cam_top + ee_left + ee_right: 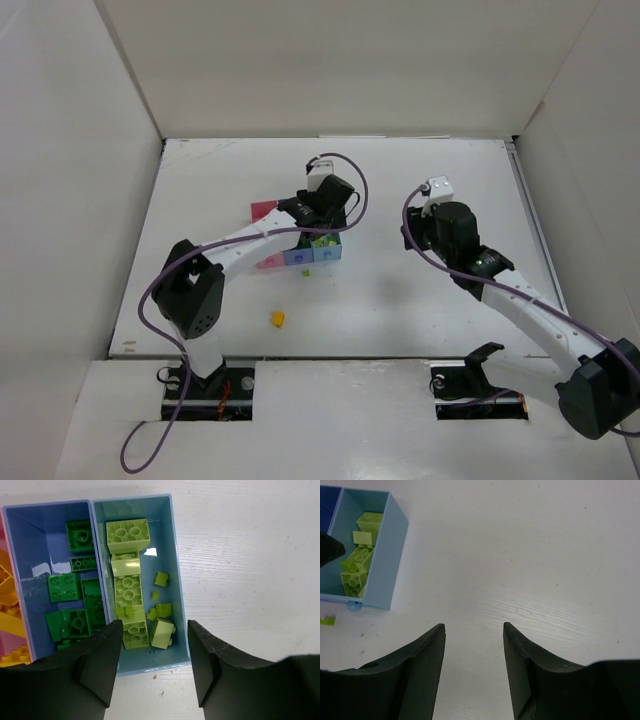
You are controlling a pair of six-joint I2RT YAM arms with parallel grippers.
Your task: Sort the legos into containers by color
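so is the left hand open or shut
Open and empty: the left hand shows a wide gap above the light blue bin, gripping nothing.

No readable text, labels, brands or numbers on anything in view

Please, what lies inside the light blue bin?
Only pale lime green bricks, large and small, lie in the light blue bin. One of the left fingers covers its near corner, so anything there is hidden.

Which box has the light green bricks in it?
The light blue bin, at the row's end; the periwinkle bin beside it holds dark green bricks.
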